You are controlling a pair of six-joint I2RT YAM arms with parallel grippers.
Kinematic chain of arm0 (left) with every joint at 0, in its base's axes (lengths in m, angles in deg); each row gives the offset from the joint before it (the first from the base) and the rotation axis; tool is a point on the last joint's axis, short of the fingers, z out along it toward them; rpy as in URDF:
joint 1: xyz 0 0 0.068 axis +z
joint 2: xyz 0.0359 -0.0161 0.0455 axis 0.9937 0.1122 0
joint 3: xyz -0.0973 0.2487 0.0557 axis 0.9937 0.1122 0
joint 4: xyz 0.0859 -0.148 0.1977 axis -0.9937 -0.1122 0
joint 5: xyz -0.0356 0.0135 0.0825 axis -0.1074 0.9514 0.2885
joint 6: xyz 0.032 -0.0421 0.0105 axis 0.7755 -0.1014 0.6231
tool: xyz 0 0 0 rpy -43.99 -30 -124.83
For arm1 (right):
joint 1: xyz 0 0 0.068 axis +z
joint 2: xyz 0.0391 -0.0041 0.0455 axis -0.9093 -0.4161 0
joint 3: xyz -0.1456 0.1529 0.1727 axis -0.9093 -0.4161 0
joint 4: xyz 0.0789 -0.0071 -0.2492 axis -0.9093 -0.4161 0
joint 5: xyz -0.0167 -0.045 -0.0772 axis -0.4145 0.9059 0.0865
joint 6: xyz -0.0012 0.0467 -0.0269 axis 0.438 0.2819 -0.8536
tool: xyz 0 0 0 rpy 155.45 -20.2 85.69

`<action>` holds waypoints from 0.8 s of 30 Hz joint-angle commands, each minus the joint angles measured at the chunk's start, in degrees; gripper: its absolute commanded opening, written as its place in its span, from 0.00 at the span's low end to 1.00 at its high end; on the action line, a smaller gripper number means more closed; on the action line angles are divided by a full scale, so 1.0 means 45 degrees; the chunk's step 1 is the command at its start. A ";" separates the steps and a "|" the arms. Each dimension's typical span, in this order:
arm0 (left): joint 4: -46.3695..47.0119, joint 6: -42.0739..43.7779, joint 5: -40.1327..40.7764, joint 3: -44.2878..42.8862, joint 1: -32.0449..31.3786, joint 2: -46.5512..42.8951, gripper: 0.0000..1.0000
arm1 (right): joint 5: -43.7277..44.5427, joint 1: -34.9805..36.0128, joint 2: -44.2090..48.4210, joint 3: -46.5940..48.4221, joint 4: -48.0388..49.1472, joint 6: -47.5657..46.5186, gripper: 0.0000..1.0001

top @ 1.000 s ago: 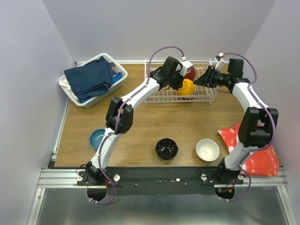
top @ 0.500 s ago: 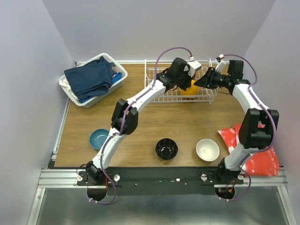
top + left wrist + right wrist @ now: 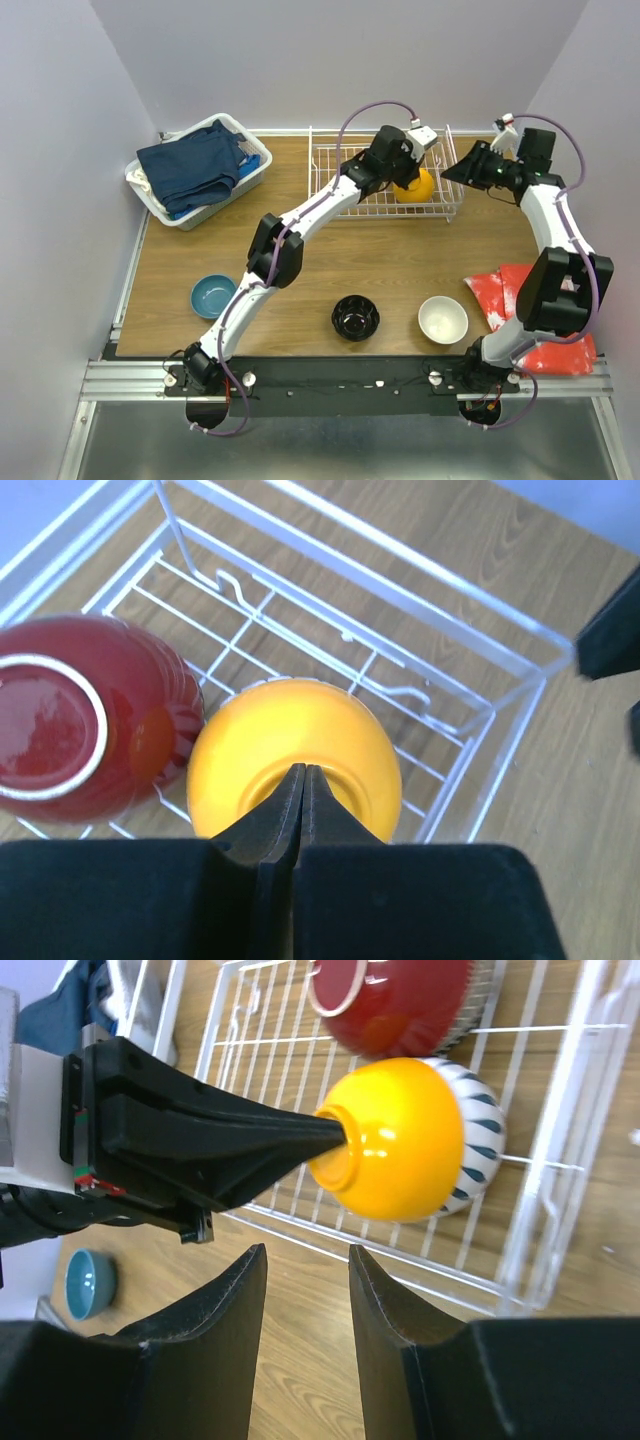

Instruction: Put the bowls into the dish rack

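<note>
- Bowls nearest first: the blue bowl, black bowl and white bowl sat loose on the surface, not yet loaded and in no danger.
- Further in, the left tool was shut and pushing against the foot ring of the orange bowl, held on edge inside the dish rack.
- That was a push with shut fingertips on a glossy ring, and a slip could have tipped the bowl onto the wires.
- A careless push could have knocked it into the red bowl just beside it, or the patterned bowl behind.
- Farthest out, the right tool hung half open and empty near the rack's end, where a left-arm swing could have clipped it.
</note>
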 commanded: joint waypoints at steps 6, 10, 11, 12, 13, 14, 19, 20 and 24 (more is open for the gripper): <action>0.1584 -0.0777 0.0361 -0.0892 -0.0400 0.0537 0.07 | 0.0418 -0.0654 0.0781 -0.0372 -0.0558 -0.0145 0.46; 0.1662 -0.1072 0.0361 -0.0833 -0.0186 -0.0672 0.06 | 0.0438 -0.0771 0.0860 -0.0742 -0.0090 0.0148 0.46; 0.1778 -0.1208 0.0361 -0.0427 -0.0069 -0.0965 0.06 | 0.0418 -0.0791 0.0860 -0.0821 -0.0031 0.0168 0.46; 0.2050 -0.1345 0.0400 0.0022 0.0048 -0.1761 0.06 | 0.0379 -0.0810 0.0899 -0.0899 0.0009 0.0168 0.46; 0.2787 -0.1617 0.0632 0.0626 0.0340 -0.2213 0.07 | 0.0321 -0.0811 0.0880 -0.0958 0.0028 0.0110 0.46; 0.3162 -0.1697 0.0924 0.1947 0.0478 -0.2682 0.07 | 0.0301 -0.0811 0.0879 -0.1055 0.0029 0.0032 0.46; 0.2916 -0.1308 0.2780 0.3970 0.1298 -0.4191 0.00 | 0.0980 -0.0791 0.0646 -0.0940 -0.0341 -0.1139 0.44; 0.2719 -0.1423 0.3073 0.4204 0.1628 -0.4171 0.00 | 0.1178 -0.0791 0.0568 -0.0861 -0.0420 -0.1237 0.39; 0.2405 -0.1601 0.3813 0.4480 0.2119 -0.3666 0.00 | 0.1394 -0.0791 0.0333 -0.0276 -0.0538 -0.1686 0.18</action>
